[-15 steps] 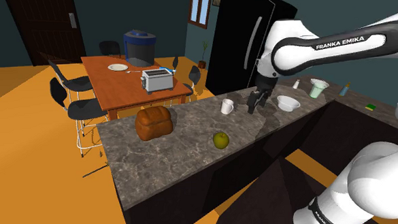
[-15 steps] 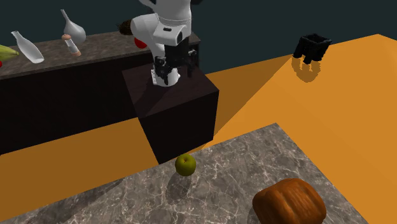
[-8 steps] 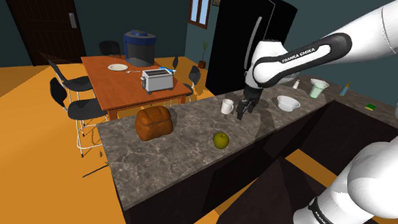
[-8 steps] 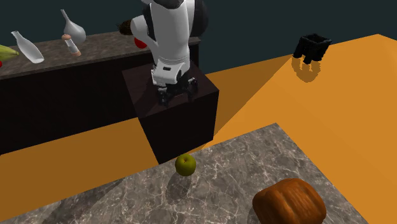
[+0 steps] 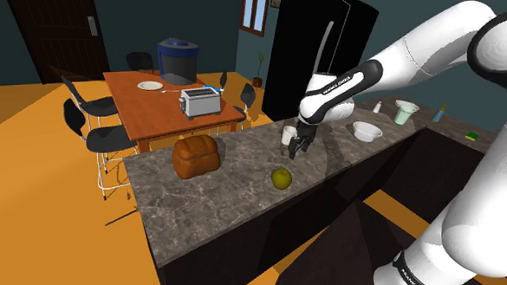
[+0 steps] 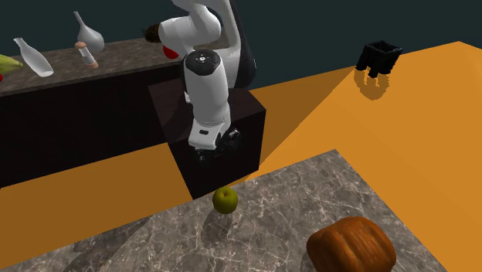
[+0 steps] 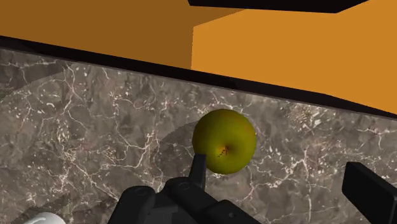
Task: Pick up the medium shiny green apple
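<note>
Green apple [image 5: 282, 179] on worktop [image 5: 211, 212] | gripper [image 5: 297, 147] has swung down toward it, now at its 1 o'clock | fingers [image 7: 366, 188] spread wide, empty | approach nearly aligned, grasp pending

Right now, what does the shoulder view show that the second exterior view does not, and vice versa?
Shoulder view: a toaster on the brown table, a white mug, a white bowl. Second exterior view: a clear bottle and a round flask on the far counter, a black container. Both: the green apple, the bread loaf, the marble counter, and the gripper near the apple, not touching it.
</note>
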You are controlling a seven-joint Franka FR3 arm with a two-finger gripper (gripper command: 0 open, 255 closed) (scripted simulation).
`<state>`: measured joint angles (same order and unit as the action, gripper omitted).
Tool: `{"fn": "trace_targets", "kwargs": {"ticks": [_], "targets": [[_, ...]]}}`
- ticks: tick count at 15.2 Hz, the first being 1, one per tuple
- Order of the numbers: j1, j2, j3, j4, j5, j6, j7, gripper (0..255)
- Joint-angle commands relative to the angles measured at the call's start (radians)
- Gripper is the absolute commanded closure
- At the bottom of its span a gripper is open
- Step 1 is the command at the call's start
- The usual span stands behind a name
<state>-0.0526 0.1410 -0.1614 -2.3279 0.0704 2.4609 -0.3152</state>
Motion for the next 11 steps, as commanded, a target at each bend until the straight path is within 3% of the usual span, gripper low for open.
{"fn": "trace_targets", "kwargs": {"ticks": [1, 7, 11], "targets": [[-0.011, 0.089, 0.007, 0.047, 0.042, 0.039, -0.038, 0], [-0.067, 0.331, 0.050, 0.222, 0.137, 0.094, -0.129, 0], [-0.075, 0.378, 0.061, 0.231, 0.148, 0.132, -0.140, 0]]}}
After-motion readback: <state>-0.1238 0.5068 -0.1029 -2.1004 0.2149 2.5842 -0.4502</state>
